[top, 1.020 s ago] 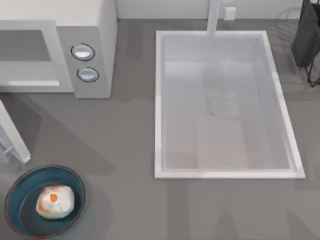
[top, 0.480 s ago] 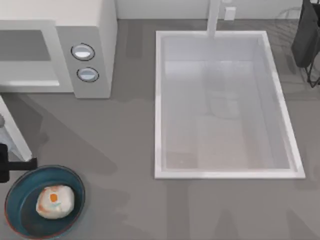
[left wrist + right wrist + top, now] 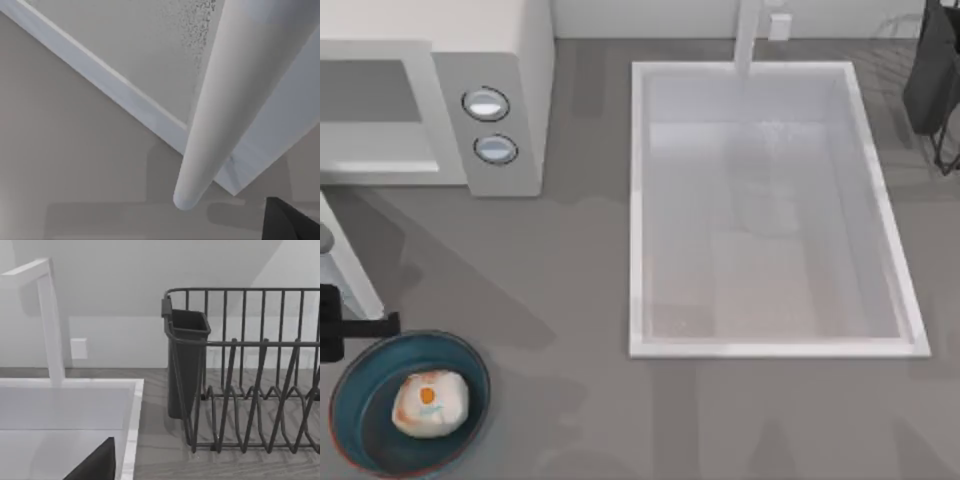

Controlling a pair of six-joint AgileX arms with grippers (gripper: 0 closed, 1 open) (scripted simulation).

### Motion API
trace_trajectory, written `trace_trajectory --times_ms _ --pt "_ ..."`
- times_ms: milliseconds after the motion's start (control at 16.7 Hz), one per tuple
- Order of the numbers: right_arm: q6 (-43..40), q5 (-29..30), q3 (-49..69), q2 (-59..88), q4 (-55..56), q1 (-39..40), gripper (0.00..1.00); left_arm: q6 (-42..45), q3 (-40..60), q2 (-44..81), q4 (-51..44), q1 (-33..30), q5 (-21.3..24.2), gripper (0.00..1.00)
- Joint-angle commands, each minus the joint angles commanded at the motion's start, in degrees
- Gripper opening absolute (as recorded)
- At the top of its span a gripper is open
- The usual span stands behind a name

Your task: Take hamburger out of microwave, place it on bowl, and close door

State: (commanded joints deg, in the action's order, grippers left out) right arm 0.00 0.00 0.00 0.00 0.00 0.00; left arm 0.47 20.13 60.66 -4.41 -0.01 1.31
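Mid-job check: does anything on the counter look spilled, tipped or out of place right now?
Nothing spilled or tipped. The small cream hamburger sits upright inside the round blue bowl. The one thing not in order: the white microwave has its door swung open, with the left hand beside its edge.

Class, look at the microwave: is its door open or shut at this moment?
Open. The microwave shows its front cavity uncovered, and its door swings out toward the bowl, where the hamburger already sits.

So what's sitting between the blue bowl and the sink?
Nothing. In the top view, the grey counter between the bowl and the sink is bare, crossed by shadows.
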Motion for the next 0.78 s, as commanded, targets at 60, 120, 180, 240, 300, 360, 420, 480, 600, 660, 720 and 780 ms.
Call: trace_trajectory --times_ms 60,120,180,240,300,360,420,480,600,660,720,780 --pt "0.0 0.0 0.0 0.0 0.0 0.0 1.0 0.0 0.96 1.37 0.65 -0.04 -0.01 0.0" --pt "0.0 0.0 0.0 0.0 0.0 0.0 1.0 -0.01 2.24 3.35 1.53 -0.08 -0.02 0.0" --pt "0.0 0.0 0.0 0.0 0.0 0.0 1.0 -0.01 3.78 5.94 2.58 -0.14 -0.04 0.0" --pt "0.0 0.0 0.0 0.0 0.0 0.0 1.0 -0.02 5.48 9.12 3.77 -0.21 -0.06 0.0" --pt "0.0 0.0 0.0 0.0 0.0 0.0 1.0 -0.02 7.27 12.68 5.04 -0.27 -0.08 0.0" --pt "0.0 0.0 0.0 0.0 0.0 0.0 1.0 -0.03 9.08 16.3 6.35 -0.35 -0.11 0.0" --pt "0.0 0.0 0.0 0.0 0.0 0.0 1.0 -0.04 10.83 19.71 7.65 -0.41 -0.14 0.0" --pt "0.0 0.0 0.0 0.0 0.0 0.0 1.0 -0.05 12.47 22.68 8.88 -0.48 -0.17 0.0" --pt "0.0 0.0 0.0 0.0 0.0 0.0 1.0 -0.06 15.1 26.83 10.89 -0.59 -0.21 0.0" --pt "0.0 0.0 0.0 0.0 0.0 0.0 1.0 -0.06 15.96 27.99 11.55 -0.62 -0.23 0.0" --pt "0.0 0.0 0.0 0.0 0.0 0.0 1.0 -0.07 16.4 28.54 11.89 -0.64 -0.23 0.0" --pt "0.0 0.0 0.0 0.0 0.0 0.0 1.0 -0.07 16.45 28.6 11.92 -0.64 -0.24 0.0"
